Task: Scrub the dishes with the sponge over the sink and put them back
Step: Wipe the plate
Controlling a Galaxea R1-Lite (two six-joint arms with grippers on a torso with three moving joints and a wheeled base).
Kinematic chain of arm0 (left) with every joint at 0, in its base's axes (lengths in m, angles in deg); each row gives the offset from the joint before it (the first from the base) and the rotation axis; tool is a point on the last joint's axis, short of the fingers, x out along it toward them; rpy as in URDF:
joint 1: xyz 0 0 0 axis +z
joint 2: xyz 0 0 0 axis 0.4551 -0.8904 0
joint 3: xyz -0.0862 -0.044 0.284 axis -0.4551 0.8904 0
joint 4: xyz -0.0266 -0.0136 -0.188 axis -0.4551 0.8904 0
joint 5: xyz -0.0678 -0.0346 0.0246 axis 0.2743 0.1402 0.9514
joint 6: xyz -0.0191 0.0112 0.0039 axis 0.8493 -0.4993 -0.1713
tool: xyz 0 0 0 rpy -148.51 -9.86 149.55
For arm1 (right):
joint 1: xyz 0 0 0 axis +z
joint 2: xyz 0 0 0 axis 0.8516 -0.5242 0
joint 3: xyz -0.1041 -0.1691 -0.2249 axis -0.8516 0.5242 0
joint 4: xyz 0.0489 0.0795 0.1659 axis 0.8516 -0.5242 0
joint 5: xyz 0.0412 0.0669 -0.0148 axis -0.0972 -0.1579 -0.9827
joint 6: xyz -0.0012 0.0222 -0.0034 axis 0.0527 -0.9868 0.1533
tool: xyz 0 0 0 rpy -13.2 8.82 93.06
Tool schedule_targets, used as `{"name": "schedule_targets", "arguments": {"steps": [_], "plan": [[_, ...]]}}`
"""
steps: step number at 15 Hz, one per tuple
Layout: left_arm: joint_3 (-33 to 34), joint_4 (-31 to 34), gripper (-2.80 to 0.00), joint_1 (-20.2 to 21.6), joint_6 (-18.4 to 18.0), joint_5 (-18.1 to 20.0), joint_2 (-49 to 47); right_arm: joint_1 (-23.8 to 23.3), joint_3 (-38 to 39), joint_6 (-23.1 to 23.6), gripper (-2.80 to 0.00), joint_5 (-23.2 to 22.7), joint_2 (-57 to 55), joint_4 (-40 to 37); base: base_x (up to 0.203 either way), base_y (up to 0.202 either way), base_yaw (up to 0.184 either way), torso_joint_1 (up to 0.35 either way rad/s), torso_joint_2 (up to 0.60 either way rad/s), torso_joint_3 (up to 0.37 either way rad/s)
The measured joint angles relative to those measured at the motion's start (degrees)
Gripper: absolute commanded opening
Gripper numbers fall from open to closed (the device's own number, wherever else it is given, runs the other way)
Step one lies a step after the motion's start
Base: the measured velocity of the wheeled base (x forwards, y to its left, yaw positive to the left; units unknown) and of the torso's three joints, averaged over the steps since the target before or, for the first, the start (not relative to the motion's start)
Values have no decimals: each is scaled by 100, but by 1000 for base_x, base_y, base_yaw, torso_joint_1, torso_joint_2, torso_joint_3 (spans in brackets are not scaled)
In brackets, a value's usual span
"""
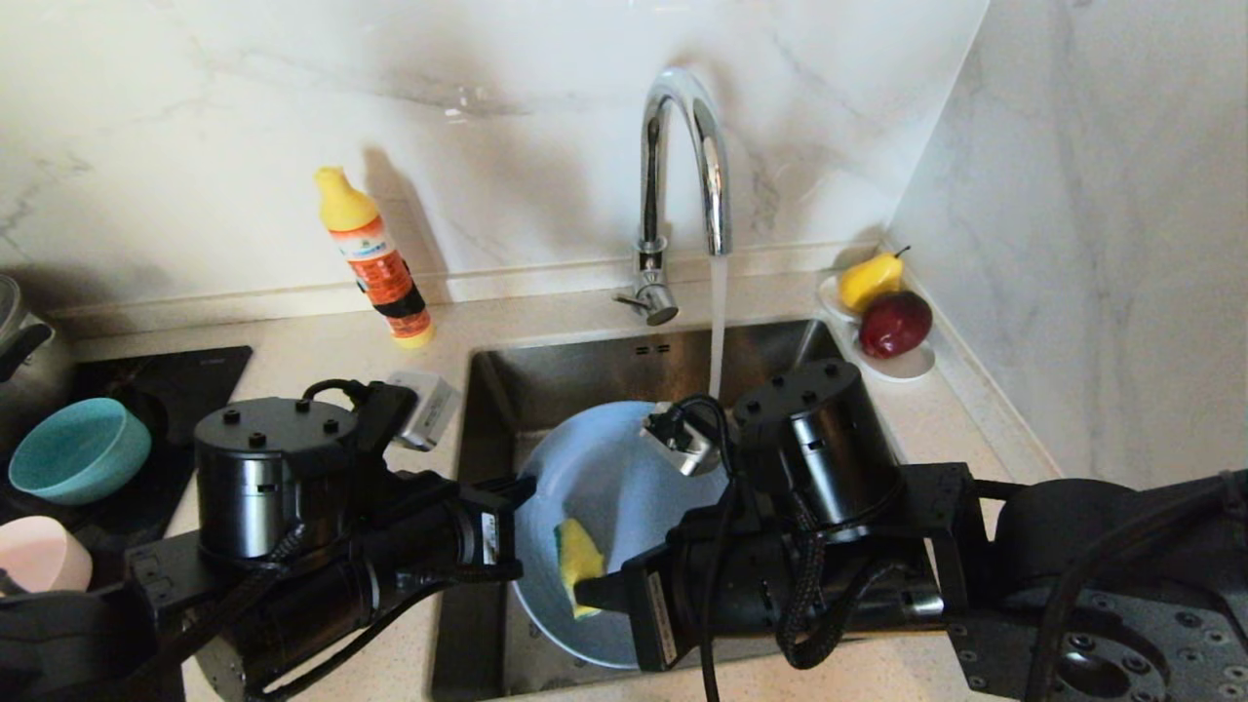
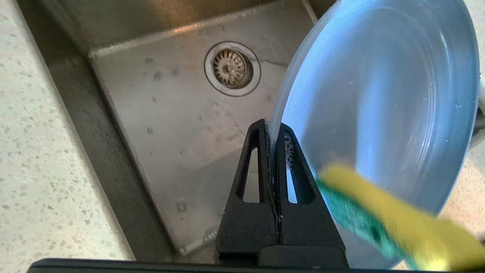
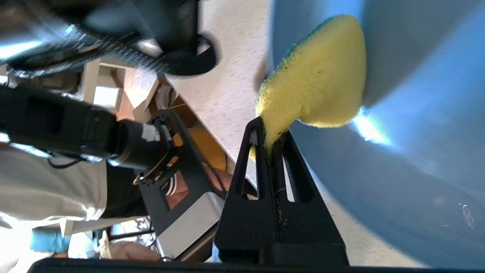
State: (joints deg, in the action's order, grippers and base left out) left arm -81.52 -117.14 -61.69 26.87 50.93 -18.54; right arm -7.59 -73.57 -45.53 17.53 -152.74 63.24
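Observation:
The grey-blue plate [image 1: 614,487] is held tilted over the steel sink [image 1: 546,375]. My left gripper [image 2: 272,131] is shut on the plate's [image 2: 379,94] left rim. My right gripper [image 3: 271,132] is shut on the yellow sponge [image 3: 318,83], whose green side presses against the plate's [image 3: 416,151] face. From the head view the sponge [image 1: 577,561] lies on the plate's lower middle. In the left wrist view the sponge [image 2: 379,212] crosses the plate's near part. The teal bowl [image 1: 80,450] and the pink bowl [image 1: 41,556] stand on the black cooktop at far left.
Water runs from the chrome tap [image 1: 682,195] into the sink behind the plate. The drain strainer [image 2: 232,68] shows below. An orange detergent bottle [image 1: 375,258] stands on the counter at back left, and a white dish with a pear and an apple [image 1: 882,312] at back right.

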Motion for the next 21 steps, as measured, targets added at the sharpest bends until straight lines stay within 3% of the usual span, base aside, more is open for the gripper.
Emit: {"name": "schedule_targets", "arguments": {"steps": [15,21], "plan": [[166,-2,-280,0,41,5,310,-1024,-219,16,-280,0,132,-57,0,0,0,0,0,0],[84,-6,-280,24,82,-17,510,-1175,449,16,-280,0,468,-63,0,0,0,0,0,0]]}}
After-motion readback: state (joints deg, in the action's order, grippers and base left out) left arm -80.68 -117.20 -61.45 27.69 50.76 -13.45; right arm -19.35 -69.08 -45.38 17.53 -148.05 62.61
